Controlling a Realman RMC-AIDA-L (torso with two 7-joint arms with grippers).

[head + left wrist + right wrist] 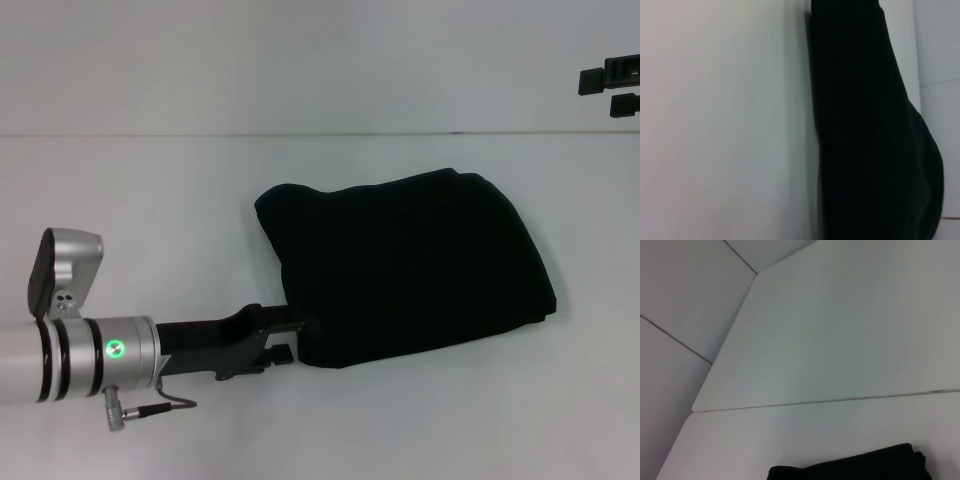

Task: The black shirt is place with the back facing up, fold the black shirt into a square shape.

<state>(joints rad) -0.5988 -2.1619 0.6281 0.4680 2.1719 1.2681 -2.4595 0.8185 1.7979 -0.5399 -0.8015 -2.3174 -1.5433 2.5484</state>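
From my head camera, the soft black fabric shirt (410, 270) lies folded mid-table on the white table (150, 200); my left gripper (290, 338) touches its near-left corner, fingers part open. Left wrist: shirt (870, 130) alongside. Right wrist: shirt (855, 467) edge only.

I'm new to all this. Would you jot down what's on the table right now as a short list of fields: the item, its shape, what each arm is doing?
item: the black shirt, lying on the white table
shape: folded into a compact, roughly rectangular bundle with rounded, uneven edges; no lettering showing
left gripper: low over the table, at the shirt's near left corner
left fingers: part open
right gripper: at the far right edge of the head view, well away from the shirt
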